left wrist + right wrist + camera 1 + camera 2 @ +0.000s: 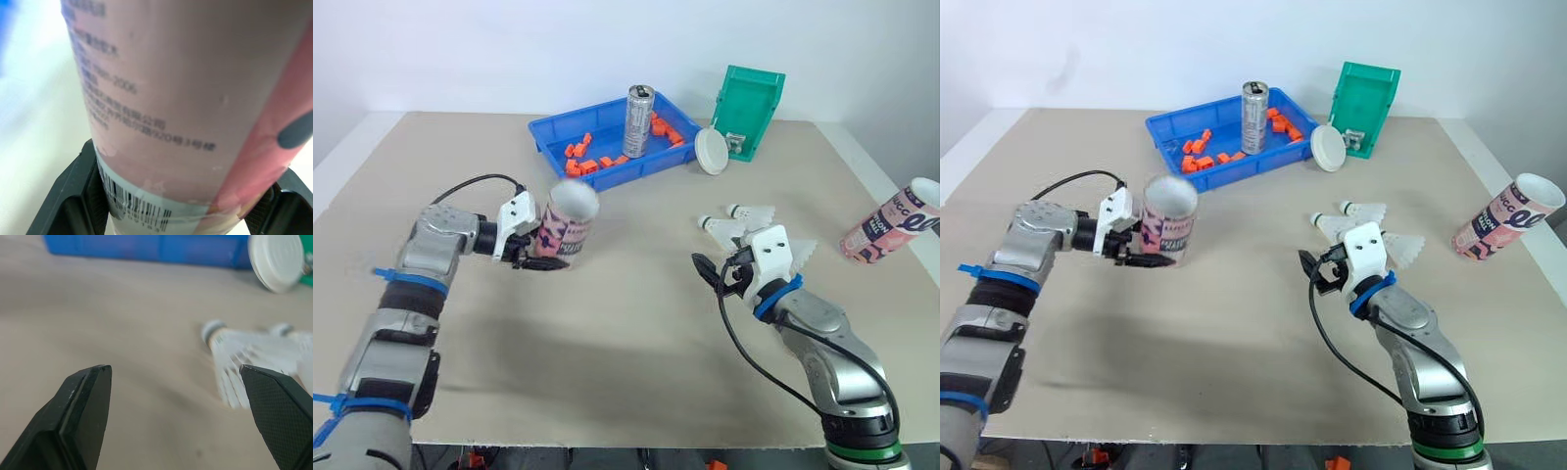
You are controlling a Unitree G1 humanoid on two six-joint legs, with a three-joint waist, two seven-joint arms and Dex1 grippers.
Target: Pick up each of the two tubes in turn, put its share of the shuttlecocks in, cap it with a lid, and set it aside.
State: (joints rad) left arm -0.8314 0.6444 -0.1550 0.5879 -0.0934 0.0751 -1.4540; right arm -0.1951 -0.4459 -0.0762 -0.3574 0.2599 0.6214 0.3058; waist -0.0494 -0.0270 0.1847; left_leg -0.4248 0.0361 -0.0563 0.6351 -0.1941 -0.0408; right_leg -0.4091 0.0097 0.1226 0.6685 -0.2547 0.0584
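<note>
Centre left: left gripper (540, 258) clenched round lower body of held tube (568, 223), black fingers (73, 196) pressed on both sides at the barcode end; near upright, slightly tilted, open mouth up. Wide bare table (636, 333) below and right of it, left table edge well apart. Upper centre: blue tray (546, 139) with orange pieces (582, 157) and a standing can (638, 121), behind held tube and apart from it. Just right of tray: white lid (712, 151) leaning at tray's corner, beside green bin (751, 108). Centre right: cluster of white shuttlecocks (747, 211) lying on table, corks toward frame left. Just below them: right gripper (181, 421) released, fingers (85, 416) spread wide with nothing between, low over table; nearest shuttlecock just beside one fingertip in wrist view, contact not clear. Open table between the two grippers, well apart. Far right, at frame edge: second tube (891, 225) standing on its base, mouth up, near right table edge, well apart from right gripper and shuttlecocks. Front table edge along lower frame, bare strip between it and both grippers.
</note>
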